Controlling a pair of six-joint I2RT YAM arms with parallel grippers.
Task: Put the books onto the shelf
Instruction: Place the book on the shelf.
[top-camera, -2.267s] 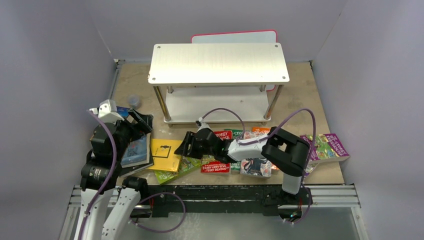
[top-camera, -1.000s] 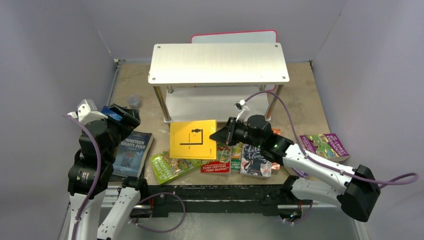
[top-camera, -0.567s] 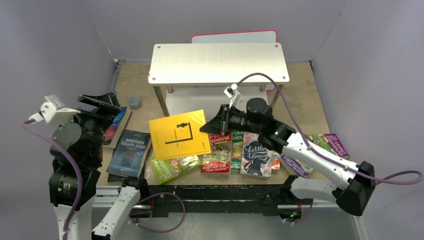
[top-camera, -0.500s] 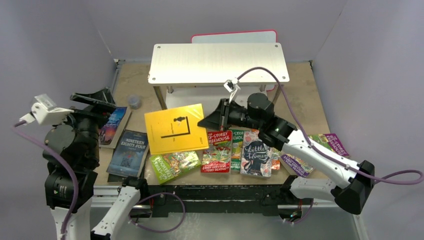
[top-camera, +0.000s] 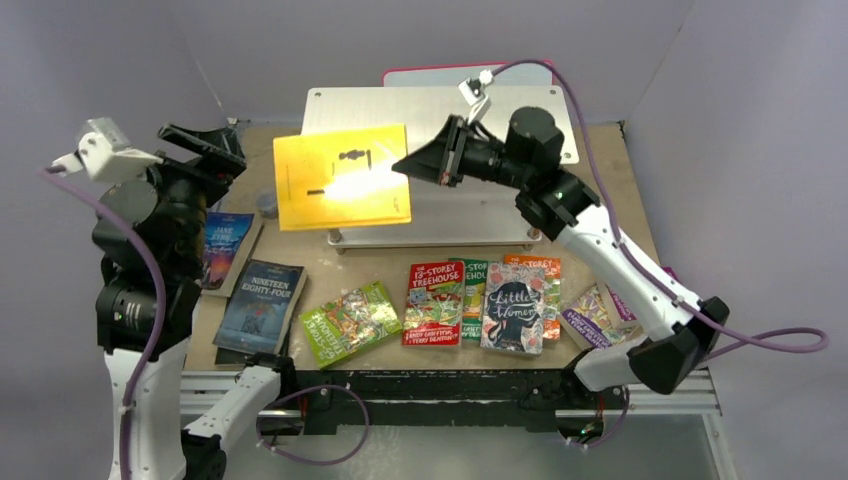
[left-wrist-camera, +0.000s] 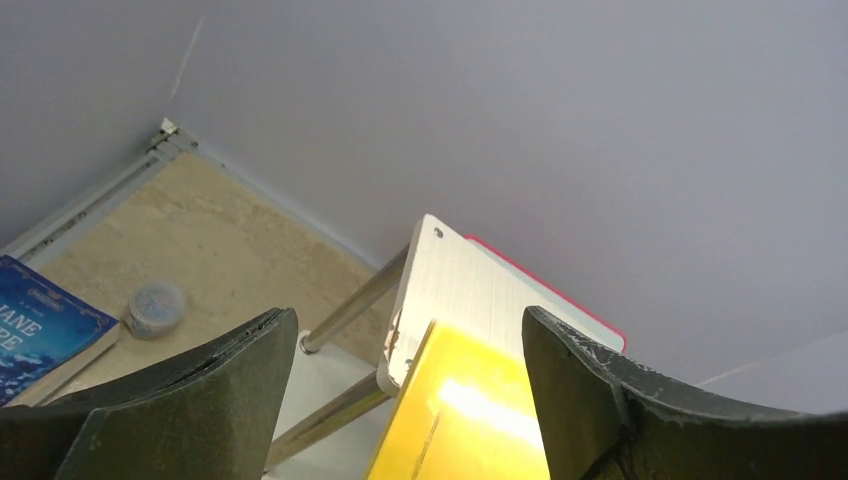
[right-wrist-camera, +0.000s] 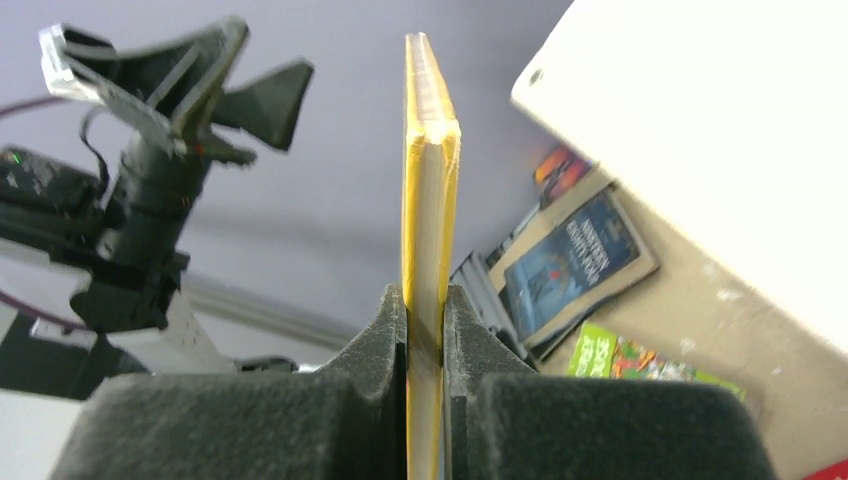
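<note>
My right gripper (top-camera: 402, 165) (right-wrist-camera: 425, 300) is shut on the right edge of a yellow book (top-camera: 342, 177) (right-wrist-camera: 430, 170), which hangs in the air over the left end of the shelf (top-camera: 540, 125), cover facing up. The shelf's lower board (top-camera: 450, 215) is bare. My left gripper (top-camera: 205, 145) (left-wrist-camera: 407, 320) stands open and raised at the left, empty, facing the yellow book (left-wrist-camera: 470, 420) and the shelf (left-wrist-camera: 465, 285). Other books lie flat on the table: Nineteen Eighty-Four (top-camera: 262, 293), a green cartoon one (top-camera: 349, 320), a Treehouse title (top-camera: 435, 300), Little Women (top-camera: 513, 308).
A blue Jane Eyre book (top-camera: 222, 250) lies by the left arm, and more cartoon books (top-camera: 600, 315) lie at the right. A small round lid (top-camera: 268, 203) sits near the shelf's left leg. A pink-edged white board (top-camera: 470, 72) stands behind the shelf.
My right gripper has lifted the yellow book off the table, up and back over the shelf's left end. The left arm has risen and turned toward the shelf, still open.
</note>
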